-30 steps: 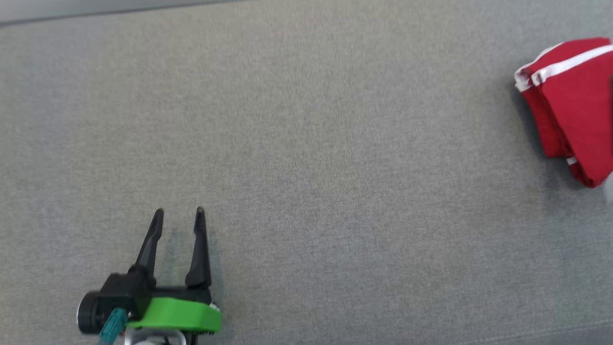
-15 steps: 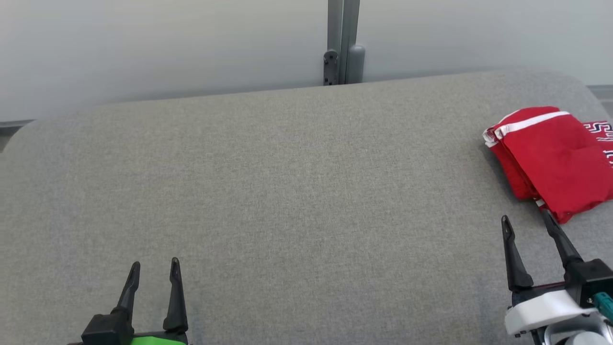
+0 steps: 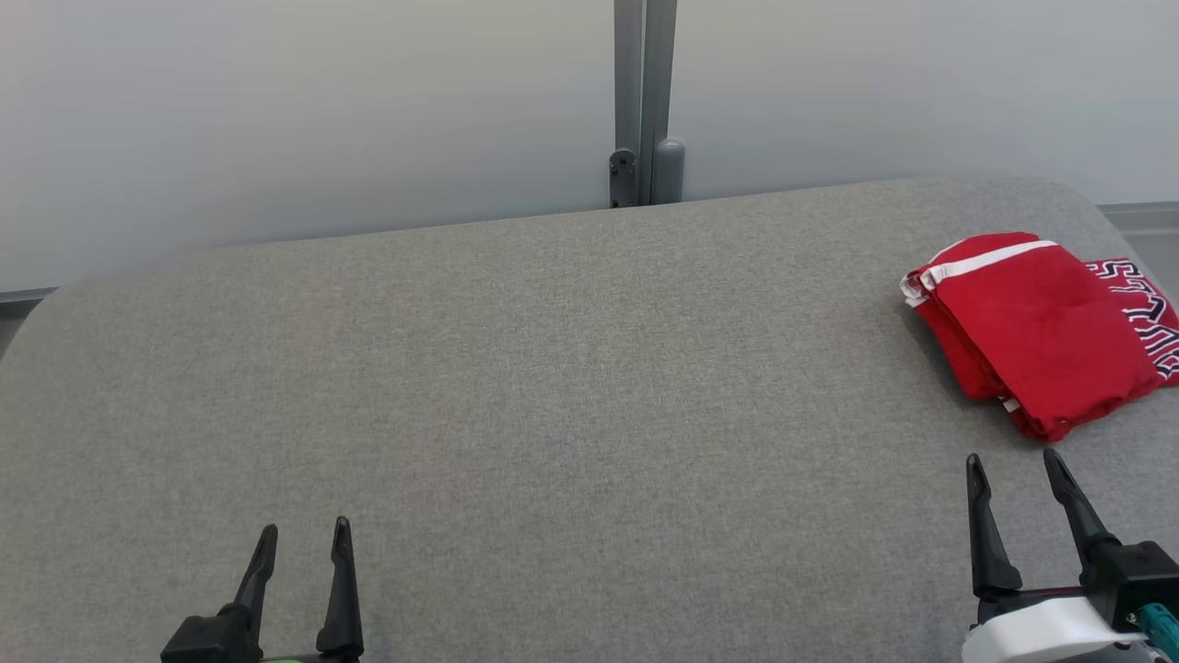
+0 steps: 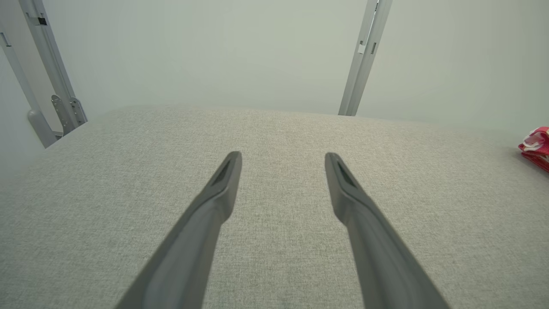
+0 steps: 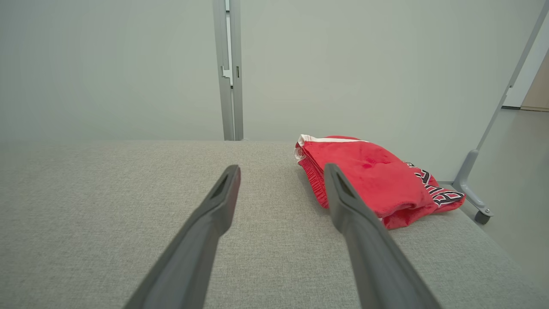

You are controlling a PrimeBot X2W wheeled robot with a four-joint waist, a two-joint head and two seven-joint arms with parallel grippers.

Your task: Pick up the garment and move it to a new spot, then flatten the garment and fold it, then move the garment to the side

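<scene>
The folded red cloth garment with white trim (image 3: 1032, 331) lies on the grey fabric table (image 3: 553, 368) just beyond the wide, empty fingers of the right gripper (image 3: 1012, 458) (the left gripper (image 3: 306, 526), equally wide, is well apart), so the move aside seems done: withdraw without snagging folds.

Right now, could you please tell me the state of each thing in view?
red garment: folded, lying near the right end of the grey padded table, not gripped.
left pincer: open, empty.
right pincer: open, empty, short of the red garment.
</scene>
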